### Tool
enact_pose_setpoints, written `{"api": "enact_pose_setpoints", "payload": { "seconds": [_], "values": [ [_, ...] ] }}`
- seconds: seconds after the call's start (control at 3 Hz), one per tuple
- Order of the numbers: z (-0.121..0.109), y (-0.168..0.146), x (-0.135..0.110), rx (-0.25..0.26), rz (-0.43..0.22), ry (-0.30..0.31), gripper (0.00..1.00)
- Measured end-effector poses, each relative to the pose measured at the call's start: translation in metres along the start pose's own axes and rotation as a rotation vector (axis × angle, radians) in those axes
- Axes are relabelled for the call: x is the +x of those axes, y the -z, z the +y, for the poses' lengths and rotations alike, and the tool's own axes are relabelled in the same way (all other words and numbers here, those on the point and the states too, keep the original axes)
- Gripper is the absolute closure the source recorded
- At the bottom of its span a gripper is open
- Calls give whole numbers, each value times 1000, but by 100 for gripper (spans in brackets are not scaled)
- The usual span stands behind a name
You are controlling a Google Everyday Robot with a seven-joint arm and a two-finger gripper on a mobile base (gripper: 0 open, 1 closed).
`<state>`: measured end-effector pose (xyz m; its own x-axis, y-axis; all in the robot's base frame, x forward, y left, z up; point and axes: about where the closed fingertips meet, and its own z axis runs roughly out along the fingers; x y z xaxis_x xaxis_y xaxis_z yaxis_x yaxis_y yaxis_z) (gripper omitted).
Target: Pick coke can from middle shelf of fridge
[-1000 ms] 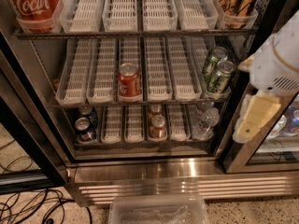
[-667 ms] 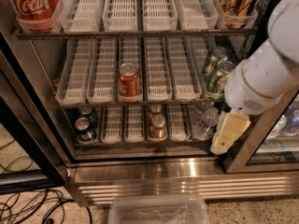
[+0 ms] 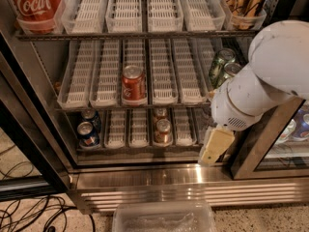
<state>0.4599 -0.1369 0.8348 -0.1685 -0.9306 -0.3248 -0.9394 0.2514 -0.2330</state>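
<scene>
My cream-coloured pincer point(image 3: 216, 146) hangs low at the right of the large glass-doored drinks fridge point(image 3: 145, 178), near its steel base. I cannot tell whether it is spread or pressed together. The small red aluminium coke can point(image 3: 133, 84) stands upright on the white-trayed middle shelf point(image 3: 166, 71), well apart from my pincer.

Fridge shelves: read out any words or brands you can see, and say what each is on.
"Coca", white script, rest cut off: large red container, top left.
Lettering on the coke can, middle shelf: too blurred.
Labels on blue cans, green cans: unreadable.
No text on the gripper, hanging low at right, below the green cans.
</scene>
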Motion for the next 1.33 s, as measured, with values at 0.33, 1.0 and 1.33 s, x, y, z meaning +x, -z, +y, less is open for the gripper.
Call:
{"api": "enact_pose_setpoints", "payload": {
  "seconds": [0.33, 1.0, 1.33],
  "values": [
    [6, -5, -9, 23, -40, -1, 0],
    [16, -42, -44, 122, -252, -78, 0],
    [7, -51, -63, 198, -375, -127, 0]
  ]
}}
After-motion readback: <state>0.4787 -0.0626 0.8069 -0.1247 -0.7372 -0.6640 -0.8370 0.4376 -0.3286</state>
